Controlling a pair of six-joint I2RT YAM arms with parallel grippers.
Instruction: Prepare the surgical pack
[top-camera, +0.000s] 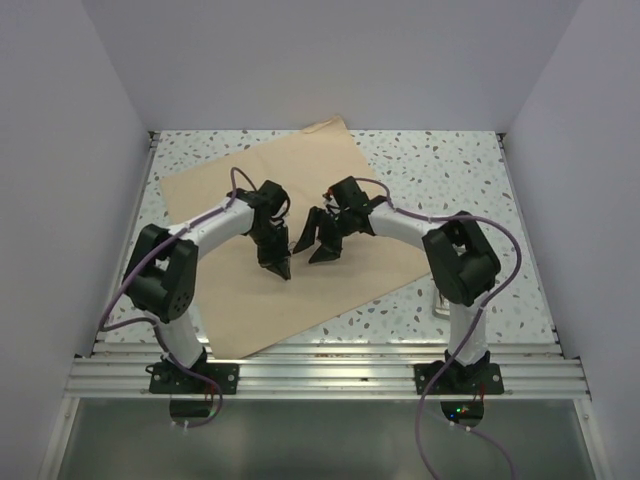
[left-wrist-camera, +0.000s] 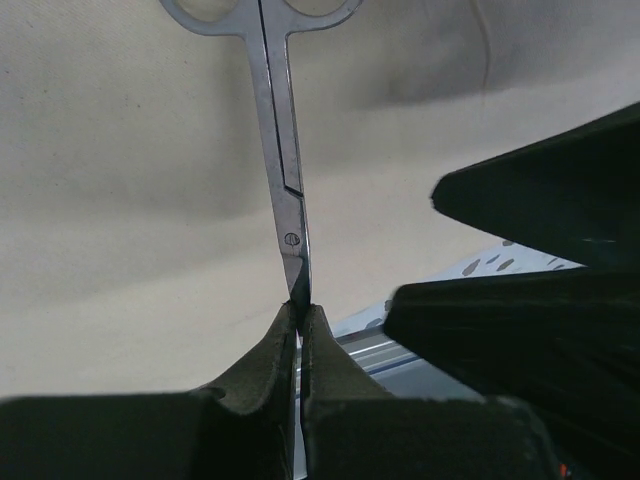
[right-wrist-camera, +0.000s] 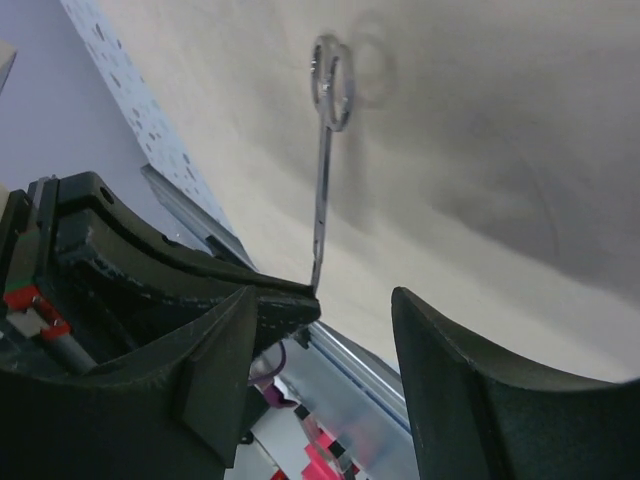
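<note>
The surgical pack (top-camera: 240, 300) is a wide tan paper sheet lying flat and skewed on the speckled table, and it fills the background of both wrist views (left-wrist-camera: 120, 200) (right-wrist-camera: 480, 120). Above its middle my left gripper (top-camera: 277, 265) (left-wrist-camera: 299, 310) is shut on the blade tips of steel scissors (left-wrist-camera: 282, 150), whose finger rings point away from it. Just to its right, my right gripper (top-camera: 315, 245) (right-wrist-camera: 325, 296) stands open with nothing between its fingers. From the right wrist the scissors (right-wrist-camera: 325, 180) show edge-on. The right gripper's black fingers (left-wrist-camera: 540, 200) fill the right of the left wrist view.
A small pale object (top-camera: 440, 302) lies on the table beside the right arm, mostly hidden behind it. An aluminium rail (top-camera: 330, 375) runs along the near edge. Grey walls close in the left, right and far sides.
</note>
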